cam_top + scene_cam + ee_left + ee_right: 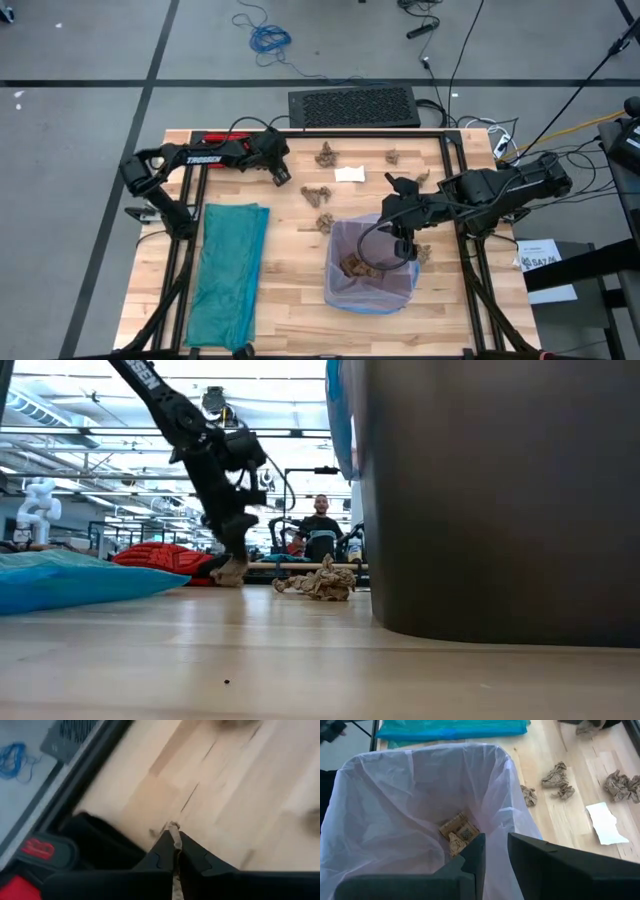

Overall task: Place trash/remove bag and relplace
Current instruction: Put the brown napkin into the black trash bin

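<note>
My left gripper [283,177] is low over the table's far left part, shut on a small brown paper wad of trash [231,572]. My right gripper [405,245] hangs over the bin, whose pale translucent bag [415,795] lines it and folds over its rim. Its fingers stand a narrow gap apart with nothing between them. A brown wad [457,834] lies at the bottom of the bag. More wads [318,193] [325,153] [392,156] and a white scrap [350,174] lie on the wooden table. My left gripper pinches the wad between its two fingertips; a thin strip of brown paper [173,827] sticks out past the fingers [192,852]. The fingers slant down at it from the table's left side. The wad hangs under the tips, right at the table top.
A teal plastic bag [230,270] lies flat at the left. A red glove [160,555] lies at the far left edge. The bin's dark wall [500,500] fills the right of the low view. A person [320,525] sits beyond the table. Black frame rails [350,133] run along the table's edges.
</note>
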Controlling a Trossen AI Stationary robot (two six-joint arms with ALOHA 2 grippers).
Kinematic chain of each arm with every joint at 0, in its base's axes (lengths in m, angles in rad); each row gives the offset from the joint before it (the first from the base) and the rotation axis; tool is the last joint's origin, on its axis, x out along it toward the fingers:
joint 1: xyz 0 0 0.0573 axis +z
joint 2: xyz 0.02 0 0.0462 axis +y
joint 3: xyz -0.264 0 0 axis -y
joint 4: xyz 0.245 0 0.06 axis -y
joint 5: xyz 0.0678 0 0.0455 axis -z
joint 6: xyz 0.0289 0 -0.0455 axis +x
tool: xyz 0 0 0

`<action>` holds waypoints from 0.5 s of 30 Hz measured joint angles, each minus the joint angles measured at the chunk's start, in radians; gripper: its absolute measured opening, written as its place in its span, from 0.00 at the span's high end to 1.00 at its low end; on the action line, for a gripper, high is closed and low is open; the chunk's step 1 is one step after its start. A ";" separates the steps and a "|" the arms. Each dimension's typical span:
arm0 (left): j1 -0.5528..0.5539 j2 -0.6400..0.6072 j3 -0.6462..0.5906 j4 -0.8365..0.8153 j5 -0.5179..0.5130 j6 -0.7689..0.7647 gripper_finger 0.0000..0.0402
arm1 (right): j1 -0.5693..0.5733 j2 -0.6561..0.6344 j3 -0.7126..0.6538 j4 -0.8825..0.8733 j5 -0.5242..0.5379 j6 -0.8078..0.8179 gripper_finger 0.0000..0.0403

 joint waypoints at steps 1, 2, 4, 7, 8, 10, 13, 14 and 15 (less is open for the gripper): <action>-0.010 -0.013 0.009 -0.006 0.001 0.000 0.98 | 0.000 0.000 0.000 0.000 0.000 0.000 0.81; -0.021 -0.027 0.018 -0.014 0.001 0.000 0.99 | 0.000 0.000 0.000 0.000 0.000 -0.001 0.81; -0.047 -0.061 0.036 -0.039 0.004 -0.005 0.99 | 0.000 0.000 0.000 -0.001 0.000 -0.005 0.81; -0.104 -0.117 0.070 -0.058 0.034 -0.006 0.99 | 0.000 -0.002 0.000 -0.001 0.000 -0.008 0.81; -0.125 -0.141 0.077 -0.068 0.045 -0.006 1.00 | 0.000 -0.003 0.000 -0.001 0.000 -0.008 0.81; -0.173 -0.182 0.097 -0.075 0.056 -0.006 1.00 | 0.000 -0.009 0.000 -0.003 0.000 -0.016 0.81; -0.247 -0.249 0.136 -0.070 0.082 -0.024 1.00 | -0.001 -0.017 0.000 -0.002 0.018 -0.022 0.81; -0.272 -0.269 0.153 -0.056 0.094 -0.043 1.00 | 0.000 -0.020 0.000 -0.004 0.032 -0.021 0.81; -0.294 -0.288 0.165 -0.026 0.112 -0.061 1.00 | -0.001 -0.024 0.000 -0.007 0.045 -0.020 0.81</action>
